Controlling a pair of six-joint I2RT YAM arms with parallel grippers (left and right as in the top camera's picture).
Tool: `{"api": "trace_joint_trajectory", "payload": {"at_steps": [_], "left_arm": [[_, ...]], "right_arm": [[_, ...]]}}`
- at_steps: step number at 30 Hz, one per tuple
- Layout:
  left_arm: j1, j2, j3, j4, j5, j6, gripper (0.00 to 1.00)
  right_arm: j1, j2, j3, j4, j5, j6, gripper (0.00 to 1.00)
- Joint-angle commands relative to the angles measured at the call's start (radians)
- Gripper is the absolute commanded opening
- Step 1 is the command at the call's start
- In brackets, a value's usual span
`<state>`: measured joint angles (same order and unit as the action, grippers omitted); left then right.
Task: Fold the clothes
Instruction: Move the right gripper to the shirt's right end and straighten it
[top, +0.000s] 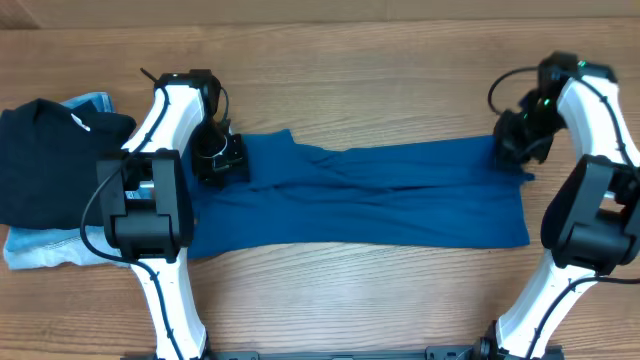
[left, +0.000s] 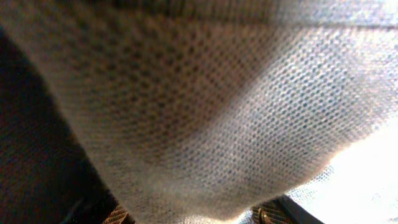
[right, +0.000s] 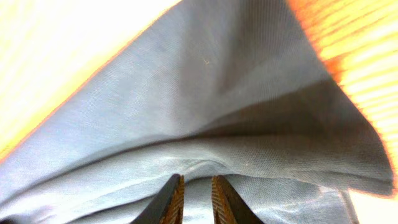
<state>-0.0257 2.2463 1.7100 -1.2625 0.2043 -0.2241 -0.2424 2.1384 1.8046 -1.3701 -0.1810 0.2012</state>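
The clothes (top: 380, 195), a plain teal-blue garment, lie spread in a long band across the wooden table (top: 350, 60). My left gripper (top: 220, 155) sits on its upper left corner. In the left wrist view the fabric (left: 205, 106) fills the frame right up against the camera. It covers the fingers (left: 268, 214) except their lower ends, which stand wide apart, so the grip cannot be made out. My right gripper (top: 518, 150) is at the upper right corner. In the right wrist view the right gripper (right: 197, 186) has narrow jaws slightly apart above the cloth (right: 217, 106).
A folded black garment (top: 50, 160) lies on light blue jeans (top: 40, 250) at the table's left edge, just beside the left arm. Bare wood runs along the back and front of the teal garment.
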Motion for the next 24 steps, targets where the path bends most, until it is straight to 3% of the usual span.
{"api": "trace_joint_trajectory", "payload": {"at_steps": [1,9,13,20,23,24], "left_arm": [[-0.008,0.014,0.051,0.016,-0.001,0.068,0.58],[-0.007,-0.063,0.251,-0.096,-0.006,0.082,0.67],[-0.006,-0.101,0.255,-0.109,-0.055,0.083,0.71],[-0.006,-0.101,0.255,-0.129,-0.058,0.082,0.73],[-0.006,-0.101,0.255,-0.130,-0.058,0.082,0.73],[-0.006,-0.101,0.255,-0.131,-0.058,0.082,0.73]], "right_arm": [[0.001,-0.040,0.148,-0.070,-0.030,-0.026,0.22],[-0.119,-0.044,0.207,-0.143,-0.114,-0.116,0.26],[-0.190,-0.044,0.194,-0.209,-0.201,-0.309,0.34],[-0.225,-0.044,-0.048,-0.094,-0.216,-0.367,0.38],[-0.225,-0.044,-0.168,0.027,-0.198,-0.366,0.47],[-0.225,-0.044,-0.196,0.066,-0.198,-0.366,0.57]]}}
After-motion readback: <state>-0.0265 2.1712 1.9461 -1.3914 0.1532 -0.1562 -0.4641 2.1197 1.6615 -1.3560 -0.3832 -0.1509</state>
